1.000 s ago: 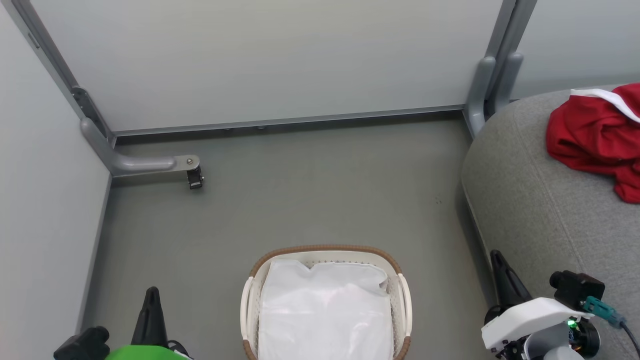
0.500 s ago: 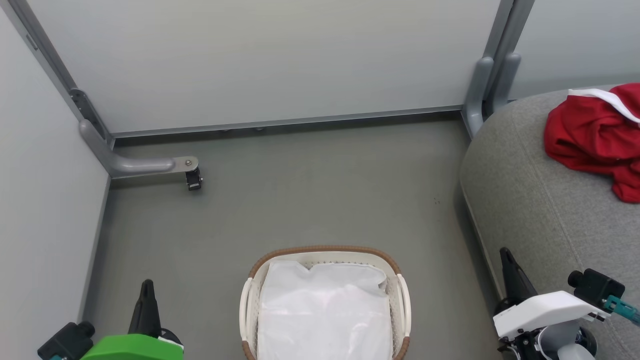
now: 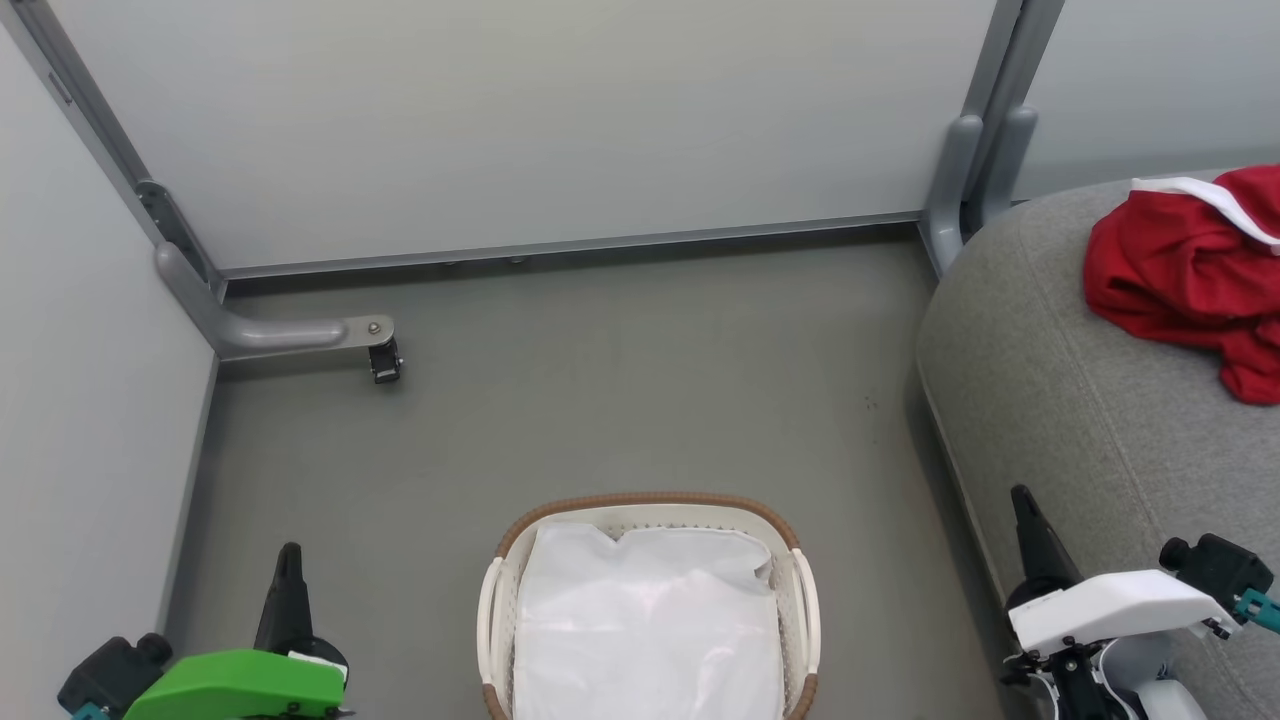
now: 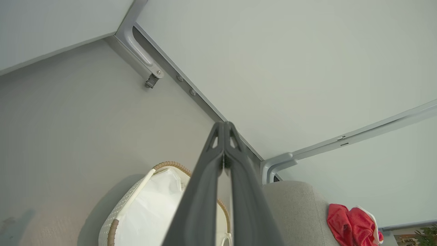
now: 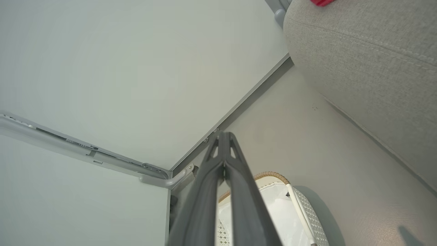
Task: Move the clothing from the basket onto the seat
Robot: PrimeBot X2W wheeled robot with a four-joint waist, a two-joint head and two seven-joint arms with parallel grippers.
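The red clothing [image 3: 1190,280] lies bunched with a white strip on the grey seat [image 3: 1080,400] at the right; it appears too in the left wrist view [image 4: 351,229], and a red scrap [image 5: 322,2] peeks in at the top of the right wrist view. The cream basket [image 3: 650,505] with a brown rim stands on the floor at bottom centre, holding just its white liner [image 3: 650,630]. My left gripper [image 3: 290,555] is shut and empty left of the basket. My right gripper [image 3: 1020,497] is shut and empty beside the seat's front edge.
Pale partition walls close the back and left, with grey metal posts [image 3: 965,190] and a floor bracket with a small castor [image 3: 385,360]. Grey floor [image 3: 620,390] stretches between the walls, the basket and the seat.
Both grippers have moved up slightly in the head view, and the right one has moved further right. The picture has shifted slightly left. The clothing and the basket lie as before.
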